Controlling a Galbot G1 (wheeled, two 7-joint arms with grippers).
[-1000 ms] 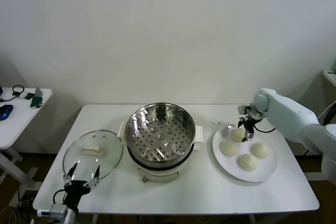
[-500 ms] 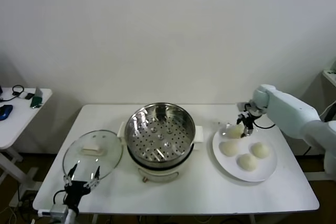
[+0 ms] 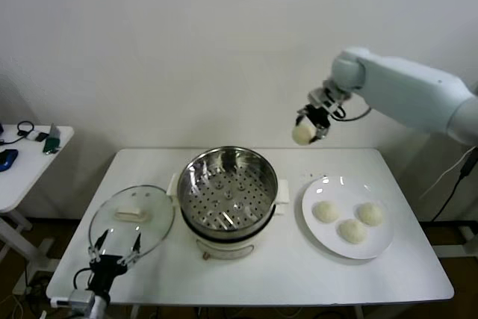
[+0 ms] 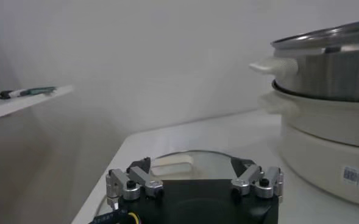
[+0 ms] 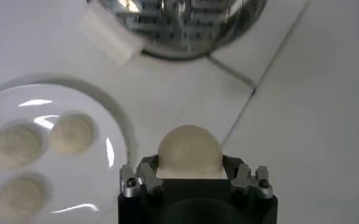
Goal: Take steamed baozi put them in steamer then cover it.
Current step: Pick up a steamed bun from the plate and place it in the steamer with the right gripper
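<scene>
Lifted off the plate (image 3: 377, 248), my right gripper (image 3: 305, 132) pinches one baozi (image 3: 302, 134); I should carry it left over the steamer (image 3: 228, 188) and lower before opening, while my left gripper (image 3: 116, 248) idles agape by the lid (image 3: 132, 218).

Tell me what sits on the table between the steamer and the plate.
Nothing: in the head view, only bare white table separates the steamer from the plate. The right gripper holds a baozi high above that gap.

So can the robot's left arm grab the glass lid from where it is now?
Probably yes. The left gripper hangs open at the table's near edge, right by the glass lid, which lies flat beside the steamer. Nothing sits between them, and the lid's handle faces up, uncovered.
</scene>
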